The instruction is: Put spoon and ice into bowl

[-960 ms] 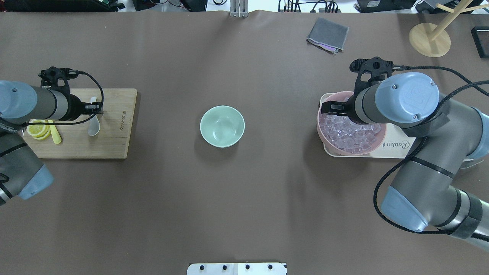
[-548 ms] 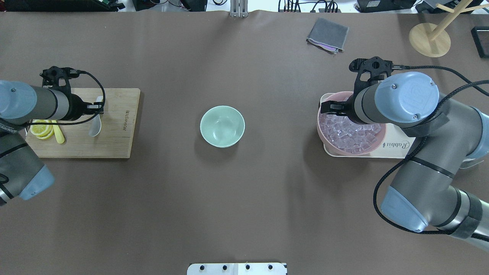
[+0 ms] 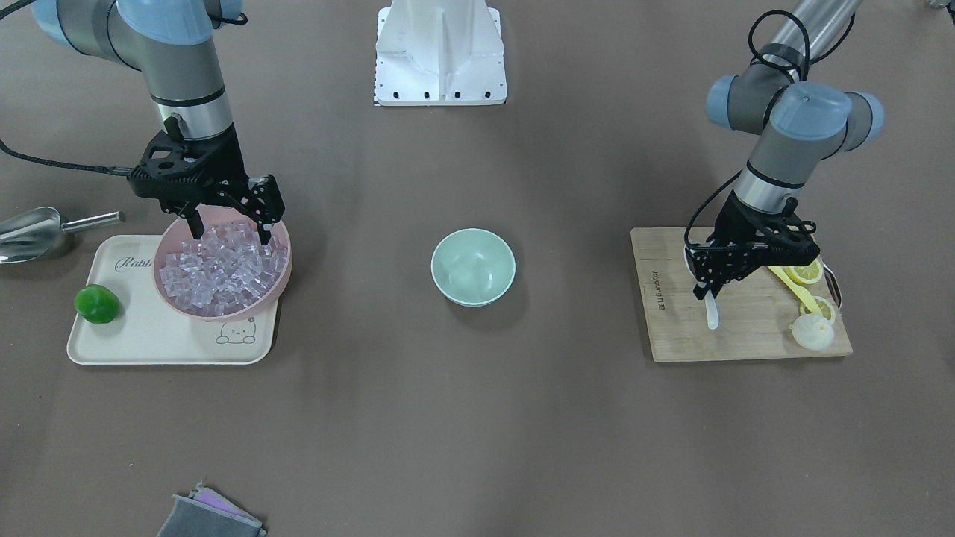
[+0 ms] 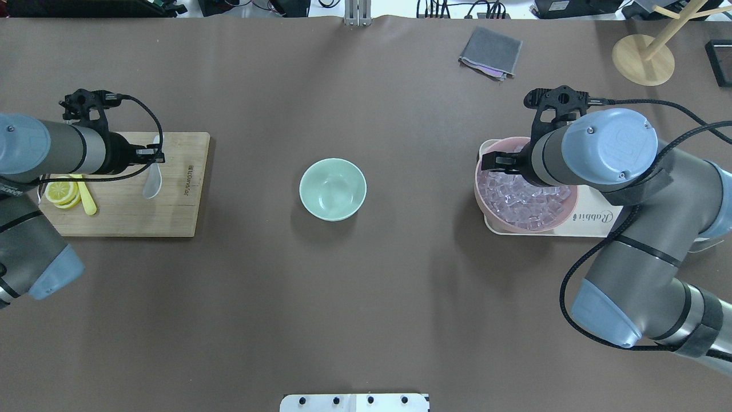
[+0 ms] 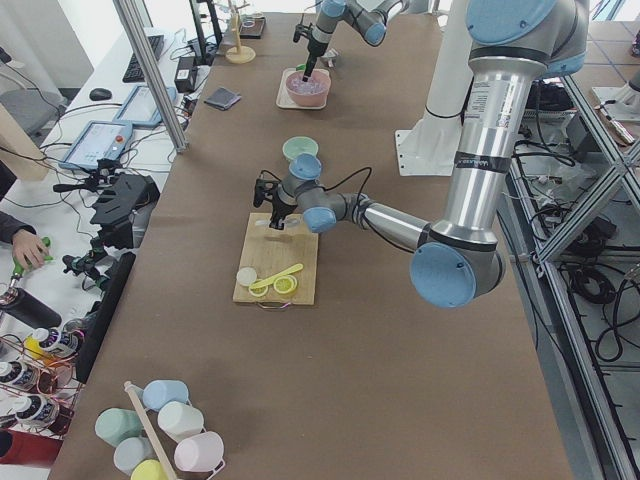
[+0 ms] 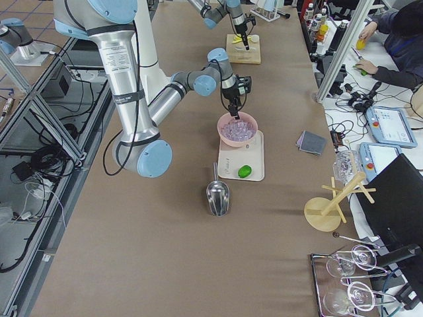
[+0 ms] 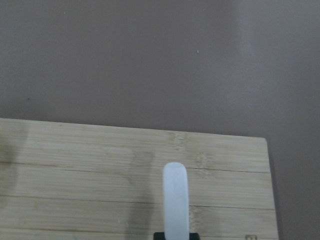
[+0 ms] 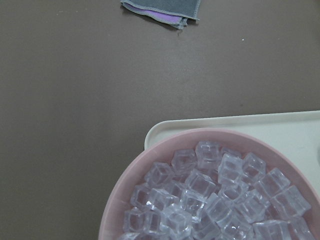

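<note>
The white spoon [image 4: 152, 183] is in my left gripper [image 4: 151, 155], which is shut on it and holds it over the wooden cutting board [image 4: 171, 214]. In the left wrist view the handle [image 7: 175, 200] points away over the board. The mint-green bowl [image 4: 333, 189] stands empty at the table's middle, also in the front view [image 3: 473, 267]. The ice [image 3: 220, 272] fills a pink bowl [image 3: 282, 277]. My right gripper [image 3: 227, 227] is open and empty right over the heap's far side. The right wrist view shows the cubes [image 8: 210, 200] close below.
The pink bowl sits on a cream tray [image 3: 149, 343] with a green lime [image 3: 97, 303]. A steel scoop [image 3: 30, 231] lies beside it. Lemon slices [image 4: 63, 191] and a yellow spoon [image 4: 86, 200] are on the board. A grey cloth [image 4: 490, 52] and a wooden stand [image 4: 643, 57] are far right.
My left gripper has moved a little toward the table's middle with the white spoon in it; the cutting board shifted slightly the same way. The right arm has not moved.
</note>
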`<state>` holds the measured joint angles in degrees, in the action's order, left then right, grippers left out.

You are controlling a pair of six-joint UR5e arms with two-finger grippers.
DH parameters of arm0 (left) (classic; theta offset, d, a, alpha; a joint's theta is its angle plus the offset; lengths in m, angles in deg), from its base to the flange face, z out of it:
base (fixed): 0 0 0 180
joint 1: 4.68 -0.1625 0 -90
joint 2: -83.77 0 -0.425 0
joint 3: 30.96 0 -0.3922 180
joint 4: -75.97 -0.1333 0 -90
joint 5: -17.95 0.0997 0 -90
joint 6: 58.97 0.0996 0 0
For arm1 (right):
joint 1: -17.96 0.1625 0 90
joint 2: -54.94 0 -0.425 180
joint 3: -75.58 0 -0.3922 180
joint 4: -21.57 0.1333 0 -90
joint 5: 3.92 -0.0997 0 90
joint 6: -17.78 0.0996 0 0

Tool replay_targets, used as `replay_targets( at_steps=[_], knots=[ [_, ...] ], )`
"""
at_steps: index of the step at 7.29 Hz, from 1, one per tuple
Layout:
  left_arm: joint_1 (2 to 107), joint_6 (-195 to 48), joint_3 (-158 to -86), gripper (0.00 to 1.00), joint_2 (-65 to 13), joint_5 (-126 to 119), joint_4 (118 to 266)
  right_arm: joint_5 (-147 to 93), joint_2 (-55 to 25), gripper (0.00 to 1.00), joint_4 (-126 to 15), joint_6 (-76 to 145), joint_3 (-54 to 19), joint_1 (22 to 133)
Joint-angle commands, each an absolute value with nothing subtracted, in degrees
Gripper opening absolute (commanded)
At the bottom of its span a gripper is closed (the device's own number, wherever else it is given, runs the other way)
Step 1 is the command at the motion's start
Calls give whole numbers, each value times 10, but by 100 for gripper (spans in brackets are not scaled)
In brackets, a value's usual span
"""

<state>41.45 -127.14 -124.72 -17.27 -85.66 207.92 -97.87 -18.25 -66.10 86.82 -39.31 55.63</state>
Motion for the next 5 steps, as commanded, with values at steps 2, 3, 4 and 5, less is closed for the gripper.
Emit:
replay_targets(
  at_steps=[2,3,4,5],
  knots=[
    [361,-1426,-1255,0,-246,-811,2077,-984,-191,100,-648,843,-393,558],
    [331,-1454,-1257,0,-278,-778,2045,-987,-193,100,-625,833,-389,558],
    [322,-1489,-1259,0,-330,-776,1984,-987,-197,100,-615,815,-387,558],
    [306,-1517,-1257,0,-369,-766,1949,-986,-197,100,-615,801,-387,557]
  ],
)
